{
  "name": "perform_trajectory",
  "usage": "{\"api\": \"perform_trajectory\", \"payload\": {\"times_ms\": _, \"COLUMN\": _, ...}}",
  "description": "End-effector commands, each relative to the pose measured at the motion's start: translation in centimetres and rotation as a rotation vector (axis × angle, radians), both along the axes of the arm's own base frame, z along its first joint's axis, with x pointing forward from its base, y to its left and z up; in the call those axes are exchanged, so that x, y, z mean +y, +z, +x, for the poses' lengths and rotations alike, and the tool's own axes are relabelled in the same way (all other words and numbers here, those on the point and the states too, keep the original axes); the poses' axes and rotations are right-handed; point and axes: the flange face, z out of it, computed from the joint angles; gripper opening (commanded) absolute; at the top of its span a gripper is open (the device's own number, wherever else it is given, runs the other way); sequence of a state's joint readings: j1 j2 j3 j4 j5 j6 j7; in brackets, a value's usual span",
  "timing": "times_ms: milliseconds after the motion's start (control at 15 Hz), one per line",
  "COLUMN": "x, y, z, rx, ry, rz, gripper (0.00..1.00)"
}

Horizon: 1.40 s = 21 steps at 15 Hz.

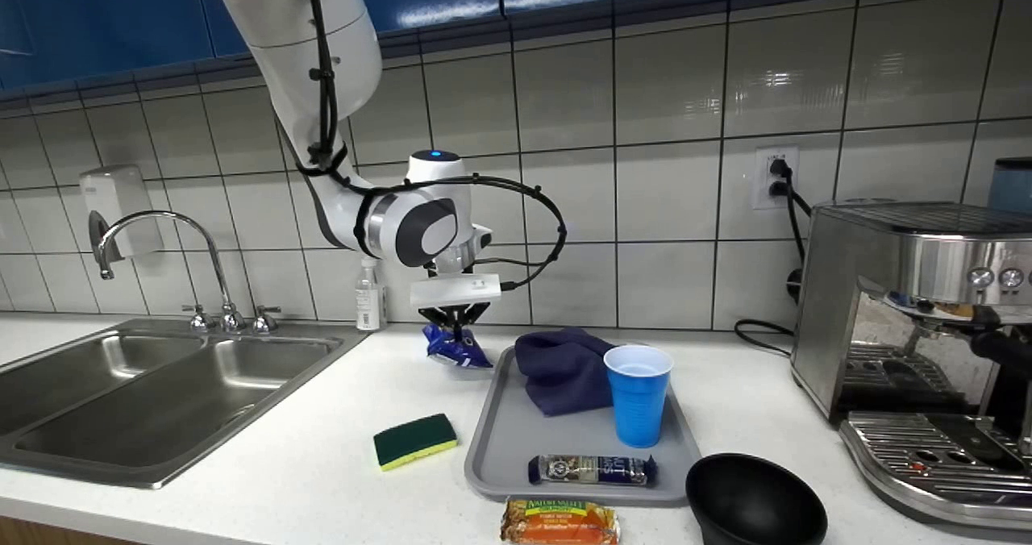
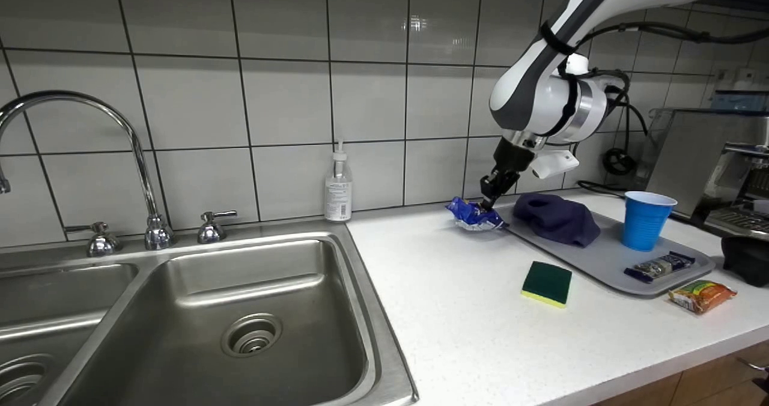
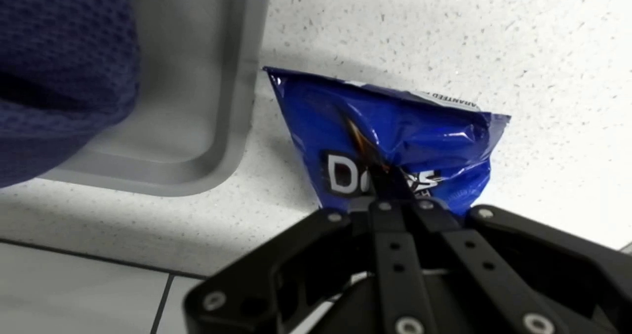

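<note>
the fingers (image 1: 457,329) pinch a crinkled blue snack bag (image 3: 410,131) just beside the grey tray (image 3: 239,102).

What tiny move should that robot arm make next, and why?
I'd guess a slow lift: the claw looks shut on the blue bag, which puckers there, and rising first might keep the bag from snagging the tray close beside it.

Blue bag (image 3: 429,139), grey tray (image 1: 528,440), speckled white counter (image 3: 419,27)

In the wrist view: glossy, creased film on the bag (image 3: 412,139); toward nine o'clock, smooth plastic tray (image 3: 173,126), rough-textured cloth (image 3: 69,62).
</note>
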<state>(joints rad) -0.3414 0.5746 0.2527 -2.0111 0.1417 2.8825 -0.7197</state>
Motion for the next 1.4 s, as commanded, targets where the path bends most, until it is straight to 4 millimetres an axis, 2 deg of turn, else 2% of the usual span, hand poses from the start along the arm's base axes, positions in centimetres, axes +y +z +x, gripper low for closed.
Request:
{"api": "perform_trajectory", "payload": {"times_ms": 0, "x": -0.9, "y": 1.9, "z": -1.3, "rx": -0.029, "ry": 0.037, "rz": -0.009, "gripper": 0.0}}
{"api": "perform_trajectory", "payload": {"times_ms": 533, "x": -3.1, "y": 3.2, "z": -4.1, "rx": -0.026, "ry": 0.101, "rz": -0.044, "gripper": 0.0}}
{"api": "perform_trajectory", "payload": {"times_ms": 1333, "x": -4.5, "y": 5.2, "z": -10.8, "rx": -0.01, "ry": 0.045, "rz": -0.04, "gripper": 0.0}}
